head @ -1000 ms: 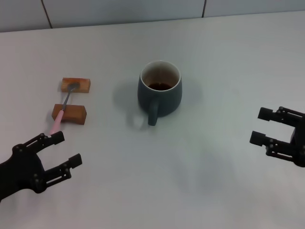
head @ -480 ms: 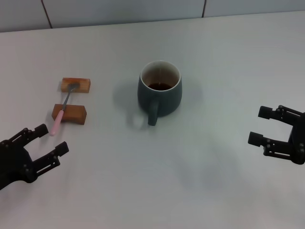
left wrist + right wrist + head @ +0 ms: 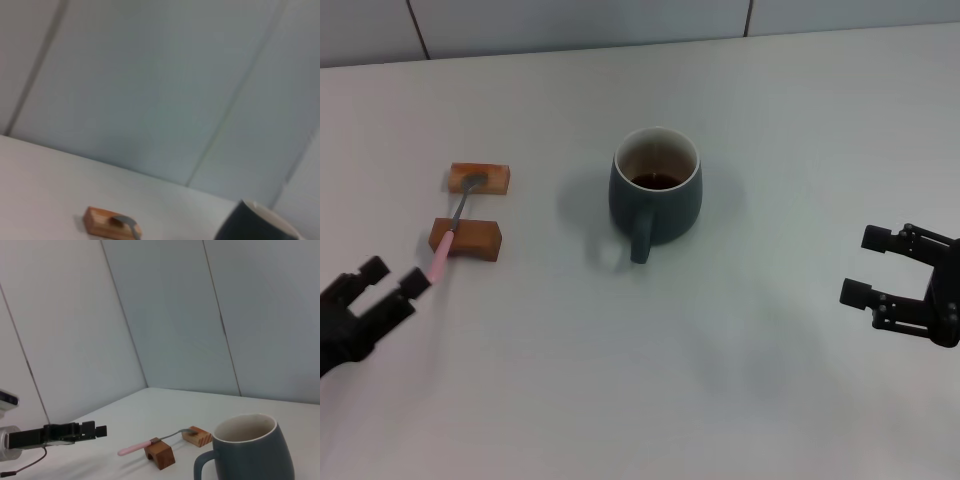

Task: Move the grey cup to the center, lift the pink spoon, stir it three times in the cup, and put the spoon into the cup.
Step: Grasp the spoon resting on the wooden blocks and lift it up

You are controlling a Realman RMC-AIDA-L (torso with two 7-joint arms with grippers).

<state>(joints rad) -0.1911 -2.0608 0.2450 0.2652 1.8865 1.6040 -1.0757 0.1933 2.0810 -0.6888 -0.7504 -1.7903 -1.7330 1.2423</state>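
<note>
Pale grey tabletop (image 3: 770, 120), tiled wall behind. Sitting mid-frame: rounded dark blue-grey ceramic mug (image 3: 656, 192). Resting across two brown wooden blocks (image 3: 467, 239) at left: slim pink-handled spoon (image 3: 451, 228). Left gripper (image 3: 378, 287) hovering spread by handle tip; right gripper (image 3: 880, 266) idling open, lower right. Drawing away from spoon; next, moving farther left, still open.

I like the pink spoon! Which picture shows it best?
The head view: the whole pink spoon lies across two wooden blocks. The right wrist view shows it whole too, but farther off. The left wrist view shows only its metal bowl.
</note>
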